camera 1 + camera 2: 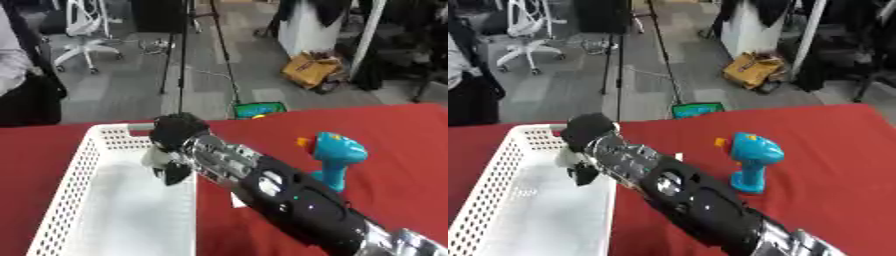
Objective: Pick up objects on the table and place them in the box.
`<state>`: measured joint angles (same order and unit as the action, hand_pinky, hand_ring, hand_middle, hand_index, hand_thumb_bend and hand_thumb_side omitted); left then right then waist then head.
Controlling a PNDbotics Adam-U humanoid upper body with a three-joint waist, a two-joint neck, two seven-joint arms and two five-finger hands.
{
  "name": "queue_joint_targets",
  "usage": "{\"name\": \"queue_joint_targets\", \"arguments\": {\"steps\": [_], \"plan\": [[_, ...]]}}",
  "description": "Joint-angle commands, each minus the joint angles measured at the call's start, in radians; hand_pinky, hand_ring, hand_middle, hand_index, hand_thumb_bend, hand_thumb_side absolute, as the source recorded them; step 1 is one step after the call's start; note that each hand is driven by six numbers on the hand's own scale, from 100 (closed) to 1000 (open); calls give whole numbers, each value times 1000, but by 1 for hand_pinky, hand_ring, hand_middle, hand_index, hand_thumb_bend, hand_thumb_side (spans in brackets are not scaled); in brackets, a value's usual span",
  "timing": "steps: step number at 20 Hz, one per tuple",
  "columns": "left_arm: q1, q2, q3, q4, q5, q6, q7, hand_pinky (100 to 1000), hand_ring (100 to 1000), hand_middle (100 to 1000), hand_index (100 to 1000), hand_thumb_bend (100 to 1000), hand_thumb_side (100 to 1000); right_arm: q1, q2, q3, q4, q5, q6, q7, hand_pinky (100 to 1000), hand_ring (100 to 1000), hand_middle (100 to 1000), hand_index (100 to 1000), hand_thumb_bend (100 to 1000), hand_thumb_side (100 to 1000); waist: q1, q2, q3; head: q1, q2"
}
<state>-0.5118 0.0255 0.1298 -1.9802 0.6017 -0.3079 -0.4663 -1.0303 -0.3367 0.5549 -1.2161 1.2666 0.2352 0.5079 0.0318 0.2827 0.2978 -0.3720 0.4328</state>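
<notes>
The right robot hand (pixel 175 134) is seen reaching over the right rim of the white perforated box (pixel 74 177), which sits on the red table (pixel 402 145). Its fingers are curled downward over the inside of the box, and a small pale-and-dark shape is seen beneath them; whether it is a held object or part of the fingers cannot be told. A blue toy drill (pixel 752 161) with an orange tip is stood upright on the table, well to the right of the box and apart from the arm. A small white scrap (pixel 236 200) is partly hidden under the forearm, just right of the box.
</notes>
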Motion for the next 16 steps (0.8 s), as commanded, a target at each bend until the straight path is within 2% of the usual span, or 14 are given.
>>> {"name": "queue_joint_targets", "arguments": {"steps": [1, 3, 4, 6, 8, 9, 10, 11, 13, 15, 16], "plan": [[-19, -3, -4, -20, 8, -1, -8, 592, 660, 676, 700, 100, 802, -18, 40, -49, 105, 36, -9, -76, 100, 323, 411, 516, 233, 407, 7, -12, 9, -17, -17], [-19, -6, -4, -20, 10, -1, -9, 592, 660, 675, 700, 100, 802, -17, 56, -66, 158, 46, -20, -119, 100, 323, 412, 518, 234, 410, 9, -11, 12, -21, -19], [-19, -6, -3, -20, 11, -1, -10, 593, 661, 676, 700, 100, 802, -16, 62, -71, 177, 49, -27, -134, 100, 346, 432, 555, 258, 440, 10, -10, 13, -23, -20], [-18, -6, -3, -20, 11, -1, -11, 593, 661, 676, 700, 100, 792, -15, 71, -78, 212, 53, -47, -146, 100, 413, 475, 608, 365, 502, 10, -9, 12, -26, -20], [-18, -7, -3, -20, 11, -1, -12, 593, 661, 676, 701, 100, 803, -19, 80, -81, 234, 52, -74, -130, 304, 544, 576, 716, 434, 598, 11, -8, 10, -28, -21], [-18, -7, -3, -20, 10, -1, -12, 593, 661, 676, 701, 100, 803, -20, 82, -83, 239, 50, -86, -118, 304, 544, 576, 716, 434, 598, 11, -8, 10, -28, -20], [-18, -7, -3, -20, 10, -1, -12, 593, 661, 676, 701, 100, 803, -22, 84, -85, 242, 47, -95, -107, 586, 708, 706, 842, 571, 672, 11, -8, 10, -29, -20], [-18, -6, -3, -20, 11, -1, -12, 594, 661, 676, 701, 100, 804, -23, 88, -84, 244, 42, -109, -89, 688, 775, 772, 887, 597, 697, 11, -9, 10, -31, -20], [-17, -6, -2, -20, 11, -2, -11, 594, 662, 676, 701, 100, 805, -27, 91, -87, 238, 32, -128, -61, 797, 873, 847, 933, 631, 738, 11, -10, 9, -32, -19], [-16, -5, -2, -20, 11, -1, -10, 595, 662, 676, 702, 100, 806, -30, 90, -87, 221, 20, -137, -43, 850, 916, 907, 949, 650, 763, 10, -10, 6, -31, -18], [-16, -5, -1, -20, 10, -1, -9, 595, 662, 676, 702, 100, 806, -31, 88, -85, 212, 13, -139, -37, 850, 916, 907, 949, 650, 763, 9, -11, 5, -31, -18]]}}
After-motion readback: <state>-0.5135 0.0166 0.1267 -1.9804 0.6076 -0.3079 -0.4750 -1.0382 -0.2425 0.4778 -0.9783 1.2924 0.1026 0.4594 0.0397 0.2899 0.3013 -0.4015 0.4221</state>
